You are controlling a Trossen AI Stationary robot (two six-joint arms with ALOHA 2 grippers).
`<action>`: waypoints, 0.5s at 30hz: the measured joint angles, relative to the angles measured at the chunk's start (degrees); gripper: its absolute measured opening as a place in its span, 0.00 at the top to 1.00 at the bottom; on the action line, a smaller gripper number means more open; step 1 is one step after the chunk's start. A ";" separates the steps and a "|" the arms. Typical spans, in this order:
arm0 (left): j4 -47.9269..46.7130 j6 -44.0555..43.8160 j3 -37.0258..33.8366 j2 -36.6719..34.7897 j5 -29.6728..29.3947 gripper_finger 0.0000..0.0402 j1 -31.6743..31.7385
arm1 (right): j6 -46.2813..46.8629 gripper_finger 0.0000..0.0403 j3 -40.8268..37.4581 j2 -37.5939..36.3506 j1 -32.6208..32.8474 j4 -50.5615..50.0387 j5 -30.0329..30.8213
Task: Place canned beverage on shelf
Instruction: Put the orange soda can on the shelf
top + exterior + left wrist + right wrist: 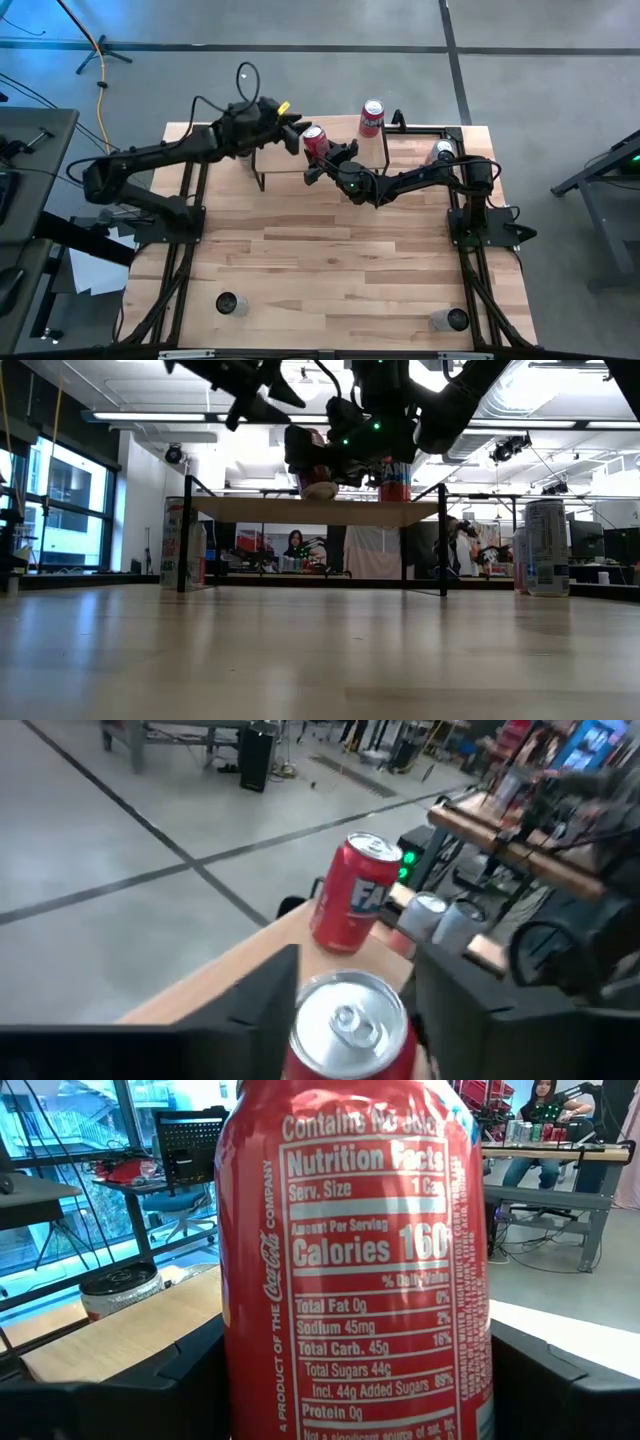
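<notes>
A: Where is the canned beverage?

B: The red can point(315, 141) is held tilted in the air over the shelf point(345, 152), near its middle, with both end effectors at it. In the low view its base is tipped, off the light wood plank.

A: Who has hold of it?

B: The right end effector point(322, 152) does, from what I can see. In the right wrist view the can's nutrition label fills the picture and the two dark fingers point(170, 1370) sit against its sides — clamped on the can.

A: And the left one?

B: The left end effector point(297, 133) reaches in from the shelf's left end and sits right at the can. In the left wrist view its fingers point(265, 995) stand either side of the silver lid, very close. Whether they press the can or stand just off it, I cannot tell.

A: Anything on the shelf?

B: A second red can point(372, 117) stands upright near the shelf's far edge, to the right of the first and apart from it.

A: And around it, on the surface?

B: A pale can point(442, 152) stands at the far right of the wooden surface point(330, 270), by the right arm's base. Two more cans, seen from above, stand at the near edge — a dark-topped one point(229, 303) toward the left, a silver-topped one point(455, 319) toward the right.
</notes>
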 joint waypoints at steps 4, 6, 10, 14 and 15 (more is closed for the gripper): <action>-3.88 2.76 2.62 2.48 0.02 0.92 0.68 | -0.01 0.27 -0.01 0.00 0.00 -0.07 -0.03; -6.23 2.99 2.77 3.43 0.00 0.97 0.69 | 0.01 0.27 -0.03 0.00 0.00 -0.13 -0.04; -7.41 2.18 2.69 5.24 1.22 0.98 0.50 | 0.14 0.27 -0.04 0.00 0.00 -0.17 -0.01; -6.24 2.18 2.72 5.88 1.78 0.99 0.18 | 0.27 0.27 -0.10 0.00 0.04 -0.15 0.04; -6.02 2.18 2.72 5.90 1.94 0.99 0.10 | 0.33 0.27 -0.10 0.01 0.04 -0.15 0.05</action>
